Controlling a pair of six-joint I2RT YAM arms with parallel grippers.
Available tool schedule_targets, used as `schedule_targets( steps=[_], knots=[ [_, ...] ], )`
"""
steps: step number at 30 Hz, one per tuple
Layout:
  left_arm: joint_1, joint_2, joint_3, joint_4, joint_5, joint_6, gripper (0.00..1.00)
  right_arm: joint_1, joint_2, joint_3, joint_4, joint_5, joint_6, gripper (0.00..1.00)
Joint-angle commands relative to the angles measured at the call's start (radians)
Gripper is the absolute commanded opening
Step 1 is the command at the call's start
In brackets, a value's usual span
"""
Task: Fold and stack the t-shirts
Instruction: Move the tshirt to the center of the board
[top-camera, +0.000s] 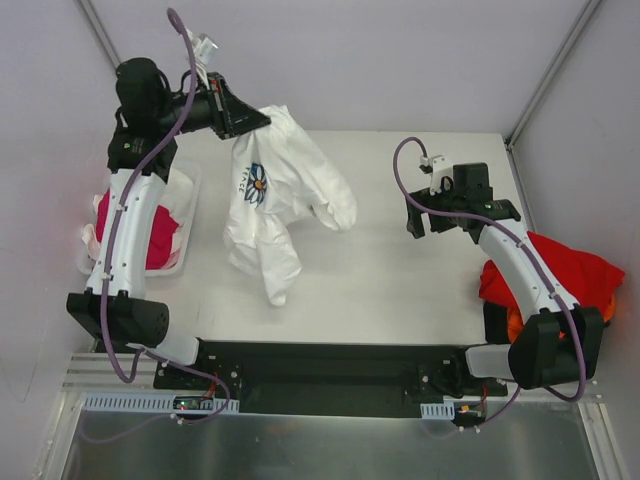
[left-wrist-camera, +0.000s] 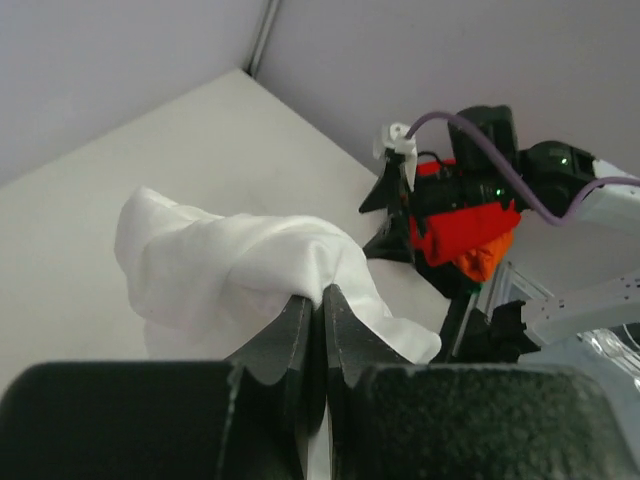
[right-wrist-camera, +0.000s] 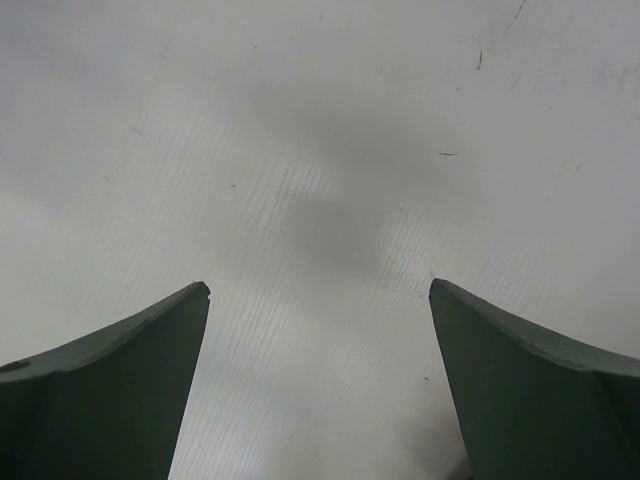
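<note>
White cloth t-shirt with a blue daisy print (top-camera: 275, 200) hangs clamped in the closed left tool (top-camera: 262, 118), its length trailing below it toward the bench (top-camera: 400, 290). The right tool (top-camera: 418, 215), spread open and empty, hovers well apart beside it.

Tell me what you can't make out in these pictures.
Top view: the left arm covers much of the pink t-shirt in its bin.
Top view: the right arm crosses the red t-shirt; the orange t-shirt barely shows.
Top view: lettering on the white t-shirt is too small to read.
</note>
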Motion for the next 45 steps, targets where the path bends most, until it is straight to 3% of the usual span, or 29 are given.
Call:
schedule_targets(
  steps=[1, 16, 23, 36, 45],
  knots=[
    [-0.032, 0.023, -0.037, 0.027, -0.004, 0.060, 0.00, 0.007, -0.028, 0.041, 0.005, -0.004, -0.005, 0.97],
    [-0.191, 0.081, -0.261, -0.063, -0.173, 0.248, 0.00, 0.005, -0.033, 0.044, 0.002, -0.021, -0.005, 0.96],
    [-0.312, 0.159, -0.186, -0.097, -0.211, 0.270, 0.00, 0.008, -0.027, 0.042, -0.001, -0.021, -0.011, 0.96],
    [-0.405, 0.304, -0.129, -0.117, -0.292, 0.314, 0.00, 0.010, -0.019, 0.044, -0.007, -0.044, -0.013, 0.96],
    [-0.412, 0.388, 0.025, -0.164, -0.534, 0.350, 0.00, 0.021, -0.013, 0.047, -0.007, -0.028, -0.014, 0.96]
  ],
)
